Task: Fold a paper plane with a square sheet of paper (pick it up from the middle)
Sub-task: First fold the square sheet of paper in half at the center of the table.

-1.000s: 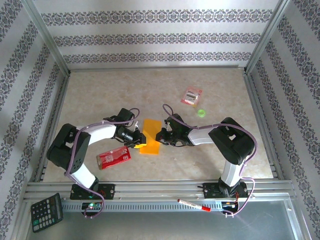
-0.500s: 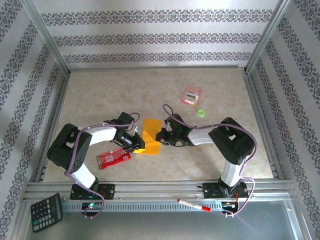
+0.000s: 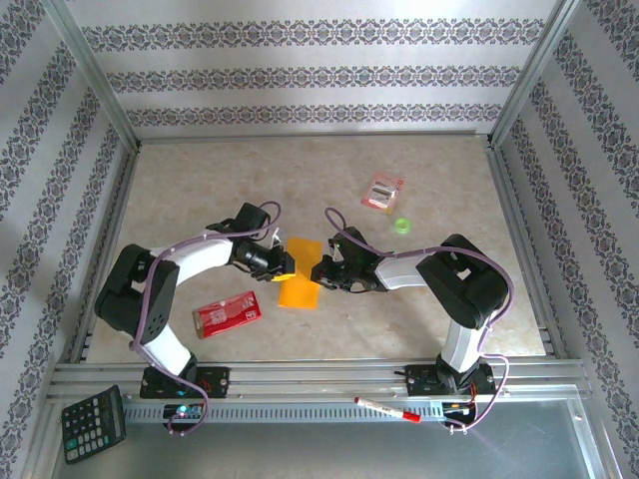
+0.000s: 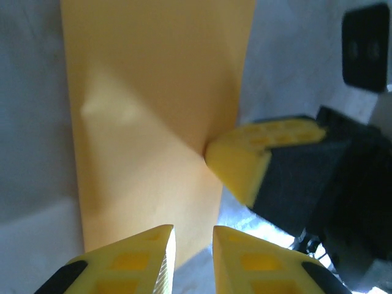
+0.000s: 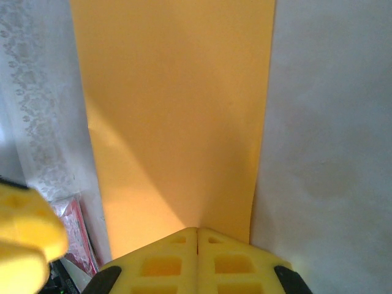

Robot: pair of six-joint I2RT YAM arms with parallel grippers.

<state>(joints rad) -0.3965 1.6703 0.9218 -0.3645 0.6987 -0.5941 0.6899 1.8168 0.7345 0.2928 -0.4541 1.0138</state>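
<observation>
My right gripper [image 5: 197,233] is clamped on the folded square sheet of paper [image 5: 177,110]. My left gripper [image 4: 193,239] hovers at its edge, jaws slightly parted.

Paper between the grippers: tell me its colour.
The paper is plain orange-yellow, clearest in the right wrist view.

Left arm [image 3: 195,261], right arm [image 3: 404,271]: white link shells, black joint housings, looping purple cables. Gripper fingers [image 4: 131,260]: yellow, square-recessed, black-backed.

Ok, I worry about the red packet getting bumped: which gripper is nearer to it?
Left. The left gripper sits between the red packet and the orange paper; the right gripper is farther, at the paper's opposite edge, shut on it.
</observation>
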